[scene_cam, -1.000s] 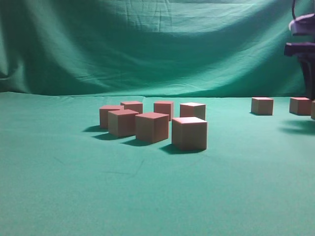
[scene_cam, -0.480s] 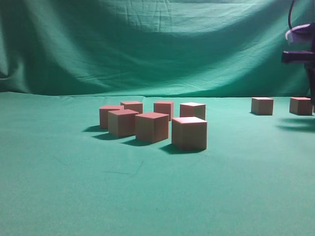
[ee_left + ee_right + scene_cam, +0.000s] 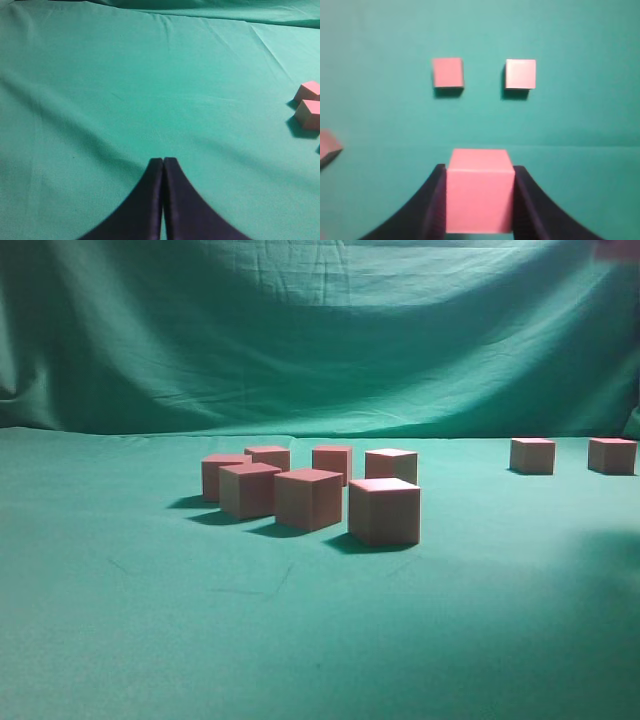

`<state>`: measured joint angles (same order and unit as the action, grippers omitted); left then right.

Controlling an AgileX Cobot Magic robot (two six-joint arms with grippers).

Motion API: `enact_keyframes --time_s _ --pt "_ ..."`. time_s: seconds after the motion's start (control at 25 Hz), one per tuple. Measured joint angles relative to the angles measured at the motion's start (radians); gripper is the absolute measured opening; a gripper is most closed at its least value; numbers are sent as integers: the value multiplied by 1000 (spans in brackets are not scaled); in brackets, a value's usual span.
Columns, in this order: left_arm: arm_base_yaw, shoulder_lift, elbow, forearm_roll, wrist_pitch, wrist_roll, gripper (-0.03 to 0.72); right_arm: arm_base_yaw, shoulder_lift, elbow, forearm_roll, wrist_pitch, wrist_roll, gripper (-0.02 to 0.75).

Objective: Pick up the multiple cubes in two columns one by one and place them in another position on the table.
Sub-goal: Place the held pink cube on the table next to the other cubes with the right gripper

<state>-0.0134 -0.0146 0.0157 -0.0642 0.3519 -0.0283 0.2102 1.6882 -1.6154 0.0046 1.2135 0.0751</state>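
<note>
The right gripper (image 3: 480,200) clamps one cube (image 3: 480,190) above the table (image 3: 580,120), near two placed cubes (image 3: 448,73). Step: carrying. Next: lower the cube onto bare cloth, then release. The left gripper (image 3: 163,165) is closed, empty.

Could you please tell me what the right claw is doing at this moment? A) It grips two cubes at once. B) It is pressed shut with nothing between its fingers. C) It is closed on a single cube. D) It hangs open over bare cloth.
C: in the right wrist view the right claw has its two dark fingers flat against both sides of one pink cube, above the green table.
</note>
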Motion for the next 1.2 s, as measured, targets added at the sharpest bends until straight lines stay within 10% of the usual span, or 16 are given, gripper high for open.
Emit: enact_keyframes --time_s 0.4,1.2 --pt "0 0 0 0 0 0 0 256 -279 46 14 36 48 262" --pt "0 0 0 0 0 0 0 512 -575 775 136 -163 97 262"
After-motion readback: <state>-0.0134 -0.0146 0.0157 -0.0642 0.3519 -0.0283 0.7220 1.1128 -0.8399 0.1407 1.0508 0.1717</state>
